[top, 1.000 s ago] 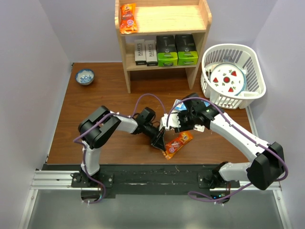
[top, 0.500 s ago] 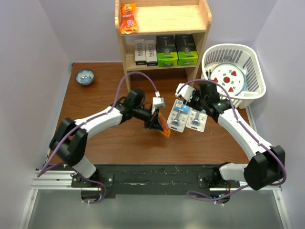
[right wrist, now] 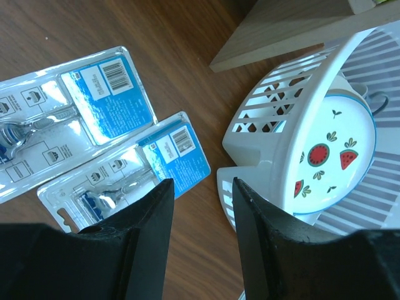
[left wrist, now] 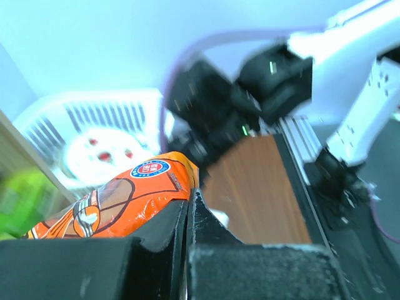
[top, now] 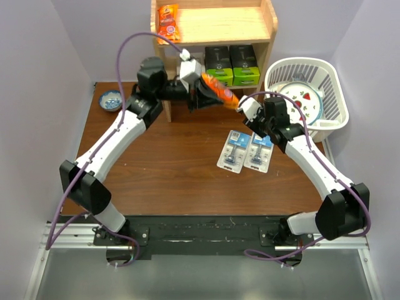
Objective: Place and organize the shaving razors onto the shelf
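Two clear blister-card shaving razors lie side by side on the table, seen from the right wrist as an upper card and a lower card. Two black razor boxes with green ends stand on the lower board of the wooden shelf. My left gripper is raised in front of that board, shut on an orange snack packet. My right gripper hangs open and empty between the cards and the basket.
A white slatted basket holding a watermelon plate stands right of the shelf. Another orange packet lies on the shelf's top board. A small blue bowl sits at the back left.
My left arm has lifted the orange packet from the table's middle up to the shelf front. The right gripper has left the two blister cards on the table and moved back toward the basket.
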Motion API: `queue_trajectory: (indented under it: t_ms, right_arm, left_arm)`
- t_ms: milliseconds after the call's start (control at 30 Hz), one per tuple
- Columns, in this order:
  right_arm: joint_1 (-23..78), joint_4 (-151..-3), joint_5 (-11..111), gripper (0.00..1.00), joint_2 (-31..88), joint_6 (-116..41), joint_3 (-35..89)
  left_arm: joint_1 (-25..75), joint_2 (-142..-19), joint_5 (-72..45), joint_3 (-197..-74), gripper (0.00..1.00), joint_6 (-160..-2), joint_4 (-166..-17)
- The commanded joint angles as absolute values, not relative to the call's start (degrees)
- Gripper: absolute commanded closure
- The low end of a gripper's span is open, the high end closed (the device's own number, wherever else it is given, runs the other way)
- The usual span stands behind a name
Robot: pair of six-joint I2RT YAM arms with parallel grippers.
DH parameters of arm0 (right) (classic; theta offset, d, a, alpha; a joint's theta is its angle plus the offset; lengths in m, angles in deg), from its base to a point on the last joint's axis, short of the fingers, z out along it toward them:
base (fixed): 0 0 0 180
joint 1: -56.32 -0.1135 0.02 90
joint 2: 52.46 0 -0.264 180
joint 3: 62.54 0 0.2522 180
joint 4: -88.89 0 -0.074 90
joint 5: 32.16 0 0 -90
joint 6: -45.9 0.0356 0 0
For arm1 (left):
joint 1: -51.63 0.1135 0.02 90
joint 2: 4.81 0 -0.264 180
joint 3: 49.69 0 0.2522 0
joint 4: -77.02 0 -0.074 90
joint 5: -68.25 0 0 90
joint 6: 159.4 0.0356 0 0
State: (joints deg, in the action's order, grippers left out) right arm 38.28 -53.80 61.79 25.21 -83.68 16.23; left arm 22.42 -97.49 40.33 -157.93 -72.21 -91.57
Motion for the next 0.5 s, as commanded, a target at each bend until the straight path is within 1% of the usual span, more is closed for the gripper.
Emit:
queue_trajectory:
  t_ms: [0,133,233,467]
  right_arm:
    - [38.2,-55.2,62.0,0.54,24.5,-82.1,16.0]
    - [38.3,-56.0,61.7,0.53,23.2,-81.7,13.9]
    - [38.2,-56.6,61.5,0.53,22.3,-81.5,12.3]
    - [38.7,-57.0,61.0,0.53,20.4,-80.9,9.0]
  left_arm:
    - [24.6,-101.7,43.5,-169.5,1.00,-80.7,-103.3]
    - [26.1,-106.7,43.8,-175.9,1.00,-87.5,-109.3]
    - [28.7,-110.0,44.4,-177.5,1.00,-94.1,-120.5]
    - [34.1,-119.0,42.9,-188.3,1.00,-93.2,-117.3]
